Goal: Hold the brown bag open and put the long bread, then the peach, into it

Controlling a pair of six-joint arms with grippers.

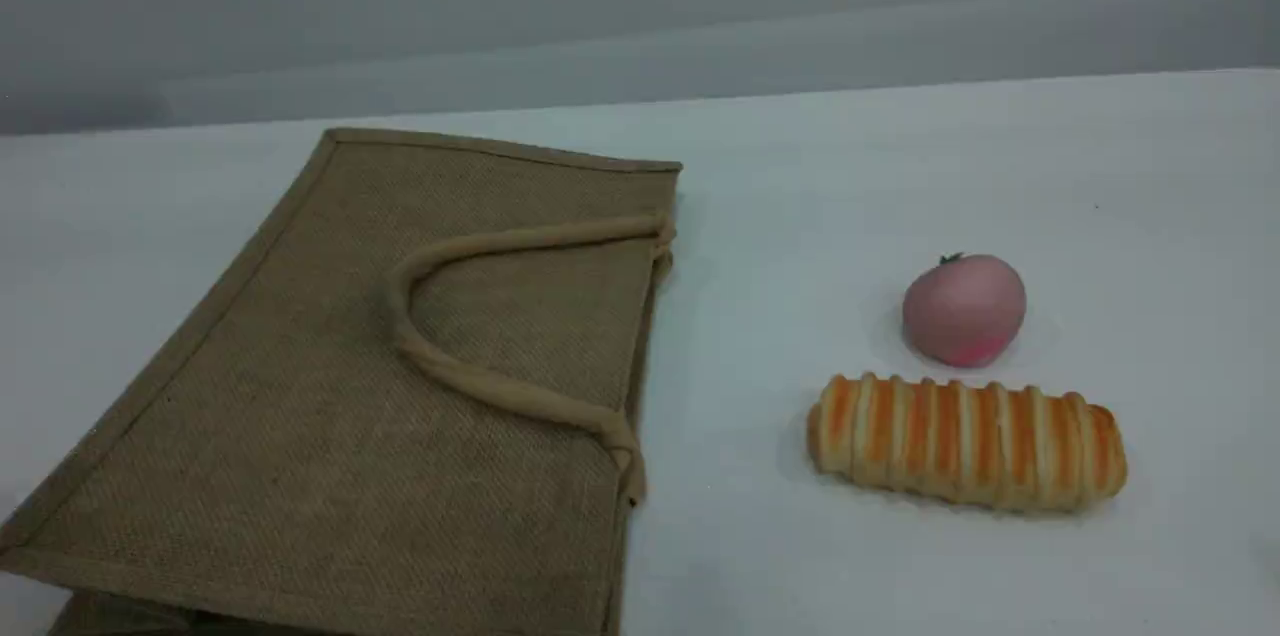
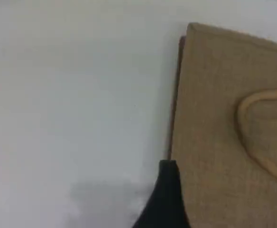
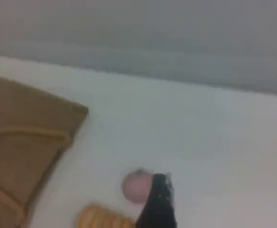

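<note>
The brown bag [image 1: 330,396] lies flat on the left of the table, its mouth edge facing right and one beige handle [image 1: 470,381] looped across its top face. To the right, the long bread [image 1: 967,441] lies crosswise, with the peach [image 1: 963,309] just behind it. Neither gripper shows in the scene view. The left wrist view shows one dark fingertip [image 2: 168,190] above the table beside the brown bag [image 2: 224,123], holding nothing. The right wrist view shows one dark fingertip [image 3: 157,204] in front of the peach [image 3: 136,186], above the long bread [image 3: 103,218], with nothing held.
The white table [image 1: 850,176] ends at a grey wall behind. A gap of bare tabletop separates the bag's mouth edge from the bread and peach. The bag's near corner runs off the scene view's bottom edge.
</note>
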